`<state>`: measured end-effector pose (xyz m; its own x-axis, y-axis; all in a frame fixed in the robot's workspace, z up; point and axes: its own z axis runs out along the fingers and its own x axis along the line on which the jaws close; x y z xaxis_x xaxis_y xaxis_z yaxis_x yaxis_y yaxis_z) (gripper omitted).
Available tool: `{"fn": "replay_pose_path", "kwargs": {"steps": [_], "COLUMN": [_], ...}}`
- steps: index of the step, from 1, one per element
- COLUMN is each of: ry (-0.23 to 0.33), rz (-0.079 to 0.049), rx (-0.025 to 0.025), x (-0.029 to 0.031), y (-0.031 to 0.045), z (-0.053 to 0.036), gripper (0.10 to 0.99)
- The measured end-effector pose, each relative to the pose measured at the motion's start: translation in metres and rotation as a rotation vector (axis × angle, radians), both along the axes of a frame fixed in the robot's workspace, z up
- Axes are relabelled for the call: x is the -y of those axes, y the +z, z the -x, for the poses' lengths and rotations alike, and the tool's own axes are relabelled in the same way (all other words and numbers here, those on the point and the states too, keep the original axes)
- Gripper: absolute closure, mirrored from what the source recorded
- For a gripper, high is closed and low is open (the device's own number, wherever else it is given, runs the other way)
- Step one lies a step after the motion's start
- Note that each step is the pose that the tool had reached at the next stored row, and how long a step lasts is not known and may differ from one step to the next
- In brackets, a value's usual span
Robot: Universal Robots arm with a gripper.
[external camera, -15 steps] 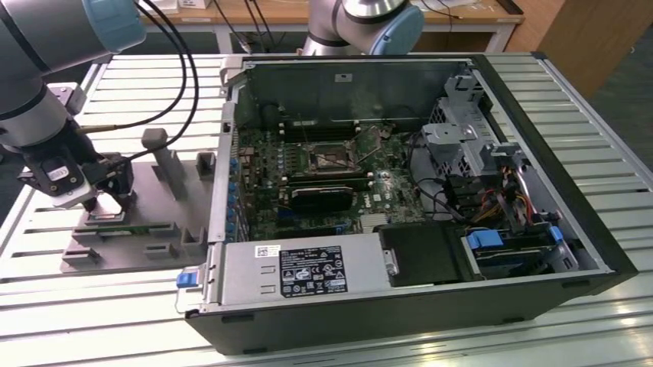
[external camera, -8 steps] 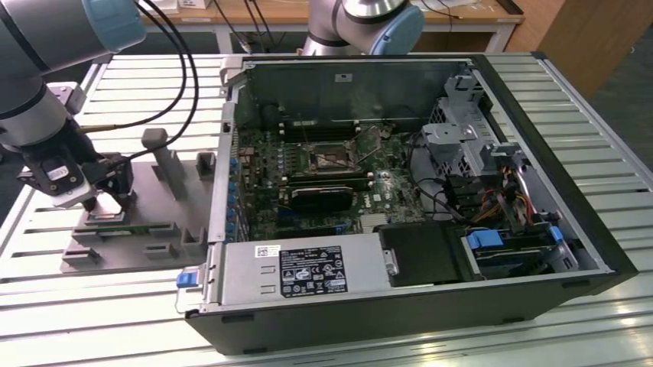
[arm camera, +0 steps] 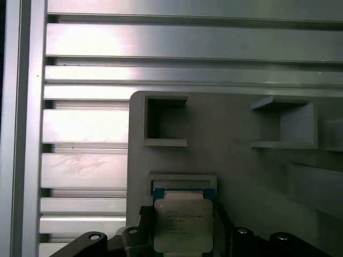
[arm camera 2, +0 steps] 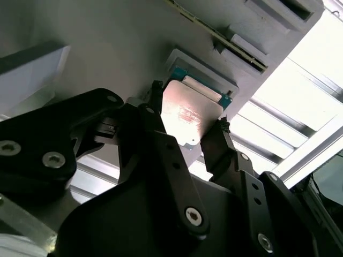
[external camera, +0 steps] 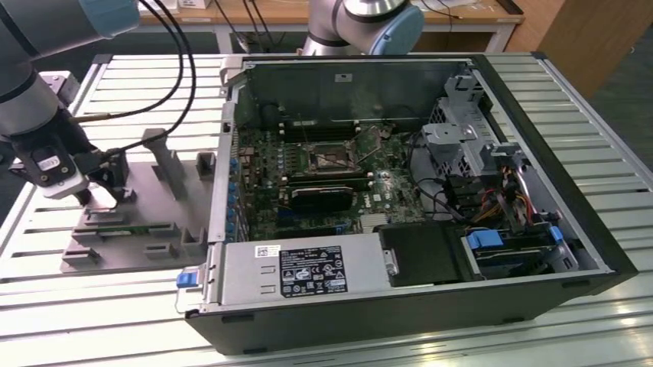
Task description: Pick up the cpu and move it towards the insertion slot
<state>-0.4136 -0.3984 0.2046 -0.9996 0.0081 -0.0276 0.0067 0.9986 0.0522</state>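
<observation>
Gripping position noted: the gripper (external camera: 102, 195) sits low over the grey fixture plate (external camera: 153, 200) at the exterior view's left, outside the open computer case (external camera: 571, 191).

In both wrist views the cpu (arm camera 2: 190, 115) (arm camera: 182, 227) lies directly between the two black fingers (arm camera 2: 161, 139), silvery top facing the cameras, thin green edge showing along the side farthest from the gripper body. One finger stands against each of two opposite edges of the chip, and no gap shows on either side, so the jaws read as closed in on the cpu.

The chip is at its shallow square pocket on the fixture plate (arm camera: 241, 160); whether it is lifted clear of the pocket floor cannot be told.

The insertion slot (external camera: 329, 155), a shiny square frame with a dark centre, sits on the green board inside the case, well apart from the gripper and toward the exterior view's right. Black memory slots lie just beside the slot. Fixture and case both rest on a slatted aluminium table (external camera: 61, 321).
</observation>
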Motion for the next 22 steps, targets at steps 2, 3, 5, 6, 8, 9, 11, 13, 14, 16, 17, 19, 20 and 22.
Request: {"fn": "replay_pose_path", "kwargs": {"steps": [2, 3, 5, 6, 8, 9, 11, 13, 14, 16, 17, 19, 20, 22], "ry": [0.0, 0.0, 0.0, 0.0, 0.0, 0.0, 0.0, 0.0, 0.0, 0.0, 0.0, 0.0, 0.0, 0.0], "rz": [0.0, 0.0, 0.0, 0.0, 0.0, 0.0, 0.0, 0.0, 0.0, 0.0, 0.0, 0.0, 0.0, 0.0], "rx": [0.0001, 0.0001, 0.0, 0.0, 0.0, 0.0, 0.0, 0.0001, 0.0, 0.0, 0.0, 0.0, 0.0001, 0.0001], "x": [0.0, 0.0, 0.0, 0.0, 0.0, 0.0, 0.0, 0.0, 0.0, 0.0, 0.0, 0.0, 0.0, 0.0], "y": [0.0046, 0.0072, 0.013, 0.0158, 0.0215, 0.0241, 0.0295, 0.0351, 0.0383, 0.0441, 0.0468, 0.0522, 0.0549, 0.0604], "z": [0.0, 0.0, 0.0, 0.0, 0.0, 0.0, 0.0, 0.0, 0.0, 0.0, 0.0, 0.0, 0.0, 0.0], "gripper": [0.553, 0.553, 0.553, 0.553, 0.553, 0.553, 0.553, 0.553, 0.553, 0.553, 0.553, 0.553, 0.553, 0.553]}}
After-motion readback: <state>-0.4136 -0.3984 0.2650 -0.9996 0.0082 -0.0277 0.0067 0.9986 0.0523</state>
